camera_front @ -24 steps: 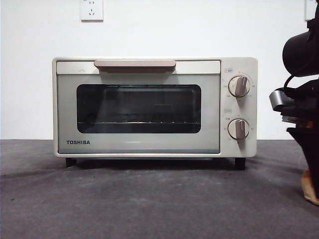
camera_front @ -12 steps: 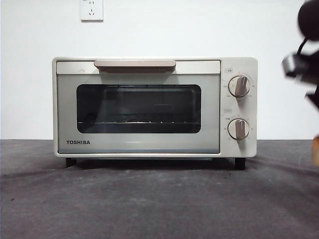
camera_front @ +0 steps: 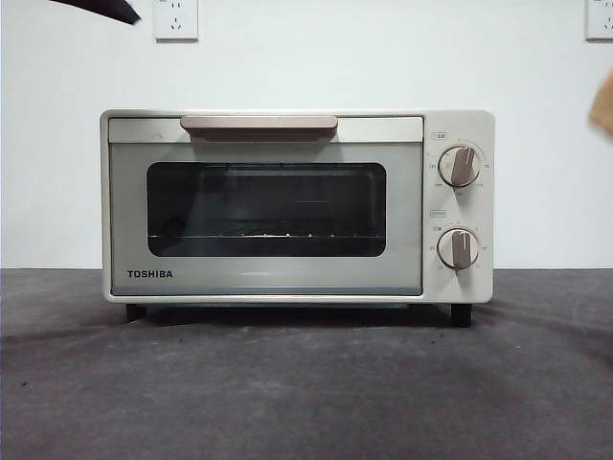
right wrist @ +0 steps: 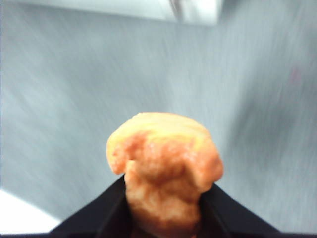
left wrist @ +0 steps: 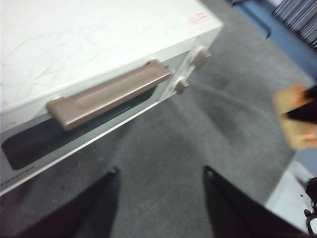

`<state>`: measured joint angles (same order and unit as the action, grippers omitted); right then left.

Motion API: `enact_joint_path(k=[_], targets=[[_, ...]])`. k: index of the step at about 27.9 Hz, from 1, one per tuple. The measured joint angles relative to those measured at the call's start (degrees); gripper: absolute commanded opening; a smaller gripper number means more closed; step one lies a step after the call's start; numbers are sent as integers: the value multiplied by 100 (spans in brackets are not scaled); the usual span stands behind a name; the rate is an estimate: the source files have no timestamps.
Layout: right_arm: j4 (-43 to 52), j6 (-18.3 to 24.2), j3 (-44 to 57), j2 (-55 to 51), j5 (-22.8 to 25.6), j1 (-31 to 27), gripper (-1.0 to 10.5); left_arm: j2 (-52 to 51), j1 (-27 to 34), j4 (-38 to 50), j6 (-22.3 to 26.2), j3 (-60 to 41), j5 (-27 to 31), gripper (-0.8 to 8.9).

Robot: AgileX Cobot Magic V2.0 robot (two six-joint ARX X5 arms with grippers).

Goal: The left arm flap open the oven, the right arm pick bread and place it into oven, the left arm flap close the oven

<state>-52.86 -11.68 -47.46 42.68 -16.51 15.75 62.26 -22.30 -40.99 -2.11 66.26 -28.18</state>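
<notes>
The cream TOSHIBA oven (camera_front: 297, 206) stands in the middle of the table with its door shut. Its beige handle (left wrist: 109, 94) lies just ahead of my left gripper (left wrist: 161, 171), which is open and empty above and in front of the oven. In the front view the left gripper shows only as a black tip (camera_front: 101, 10) at the top left. My right gripper (right wrist: 166, 198) is shut on the golden-orange bread (right wrist: 163, 158) and holds it above the table, right of the oven. The bread shows as a blurred tan patch (camera_front: 603, 110) at the front view's right edge, and also in the left wrist view (left wrist: 292, 119).
A dark grey mat (camera_front: 306, 383) covers the table in front of the oven. Two beige knobs (camera_front: 460, 206) sit on the oven's right side. Wall sockets (camera_front: 176, 17) are on the white wall behind. A white object (left wrist: 292, 198) lies near the table's right side.
The right arm has risen out of the front view's right side, lifting the bread from table level to about the oven top's height. The left gripper's tip has appeared at the top left.
</notes>
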Motion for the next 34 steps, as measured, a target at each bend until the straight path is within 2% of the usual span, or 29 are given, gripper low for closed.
enact_joint_path(k=[7,15,19,34], targets=[[275,-240,0,-1318,4,0,135,942,-203,-310,72,815,286,16],[282,-389,0,-2063,4,0,135,1786,-431,-205,684,1359,927,16],[282,-483,0,-2129,4,0,135,2031,-479,103,916,1359,1010,16],[256,-514,0,-2127,4,0,135,2540,-483,452,1014,1366,1008,16]])
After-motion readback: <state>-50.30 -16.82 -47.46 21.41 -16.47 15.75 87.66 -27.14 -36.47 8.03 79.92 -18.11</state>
